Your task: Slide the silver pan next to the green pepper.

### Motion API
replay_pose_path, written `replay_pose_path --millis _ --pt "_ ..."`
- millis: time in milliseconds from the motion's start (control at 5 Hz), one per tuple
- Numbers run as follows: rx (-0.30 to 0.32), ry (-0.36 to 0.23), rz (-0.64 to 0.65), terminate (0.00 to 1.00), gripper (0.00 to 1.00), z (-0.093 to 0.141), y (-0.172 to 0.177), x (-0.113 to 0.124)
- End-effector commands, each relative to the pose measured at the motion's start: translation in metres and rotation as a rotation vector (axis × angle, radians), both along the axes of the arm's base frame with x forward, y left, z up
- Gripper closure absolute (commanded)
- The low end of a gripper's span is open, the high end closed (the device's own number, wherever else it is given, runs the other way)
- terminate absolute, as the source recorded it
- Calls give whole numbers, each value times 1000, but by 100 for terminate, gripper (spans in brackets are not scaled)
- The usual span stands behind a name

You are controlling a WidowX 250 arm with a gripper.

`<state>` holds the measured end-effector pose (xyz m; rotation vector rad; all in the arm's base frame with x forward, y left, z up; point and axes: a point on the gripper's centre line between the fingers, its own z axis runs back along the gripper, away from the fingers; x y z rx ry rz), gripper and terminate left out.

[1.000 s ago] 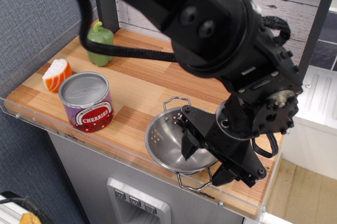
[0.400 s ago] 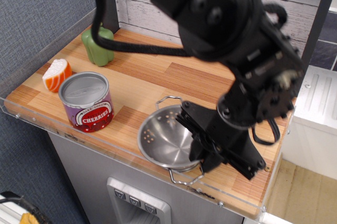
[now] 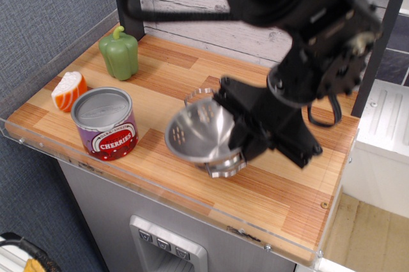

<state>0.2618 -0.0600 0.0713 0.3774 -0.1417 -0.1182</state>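
Note:
The silver pan (image 3: pixel 195 133) is a shiny perforated steel bowl with wire loop handles. It is near the middle of the wooden counter (image 3: pixel 192 90), tilted with its opening facing left and its ring base raised at the lower right. My black gripper (image 3: pixel 234 129) is shut on the pan's right rim, with the bulky arm above and to the right. The green pepper (image 3: pixel 119 55) stands upright at the back left corner, well apart from the pan.
A purple cherries can (image 3: pixel 105 123) stands at the front left, close to the pan's left side. An orange-and-white sushi piece (image 3: pixel 69 90) lies left of the can. A clear lip (image 3: pixel 160 190) runs along the counter's front edge.
The gripper has carried the pan from the front right edge back and to the left, towards the counter's middle. The pan now tips up on its side.

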Motion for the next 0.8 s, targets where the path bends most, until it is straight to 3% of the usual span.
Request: replay_pose_path --millis 0,200,400,600 --pt "45 -141 41 0 100 47 21 42" --pt "33 -143 25 0 100 38 30 63" --pt "62 -115 43 0 100 27 44 77" --pt "21 -144 42 0 100 19 58 85"
